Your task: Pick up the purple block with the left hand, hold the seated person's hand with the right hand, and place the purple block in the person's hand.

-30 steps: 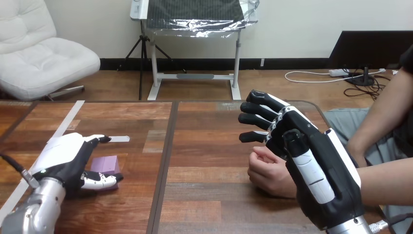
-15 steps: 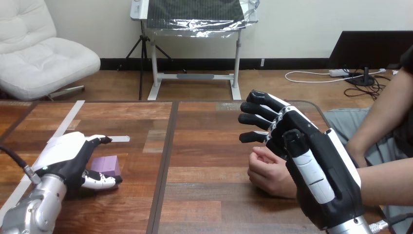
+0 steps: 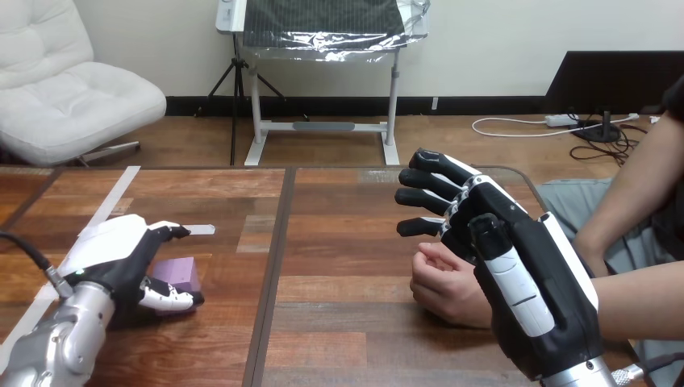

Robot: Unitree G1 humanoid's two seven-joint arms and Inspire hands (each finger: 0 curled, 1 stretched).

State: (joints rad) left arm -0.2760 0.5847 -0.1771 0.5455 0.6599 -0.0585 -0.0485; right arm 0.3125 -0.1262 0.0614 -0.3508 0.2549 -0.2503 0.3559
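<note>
On wooden table (image 3: 347, 266), square purple block (image 3: 181, 272)

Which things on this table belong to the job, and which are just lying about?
For the job:
- purple block
- left hand, straddling the block
- right hand, beside the person's hand
- person's hand, resting on the table

Lying about:
- long white tape strip
- short white tape piece
</note>
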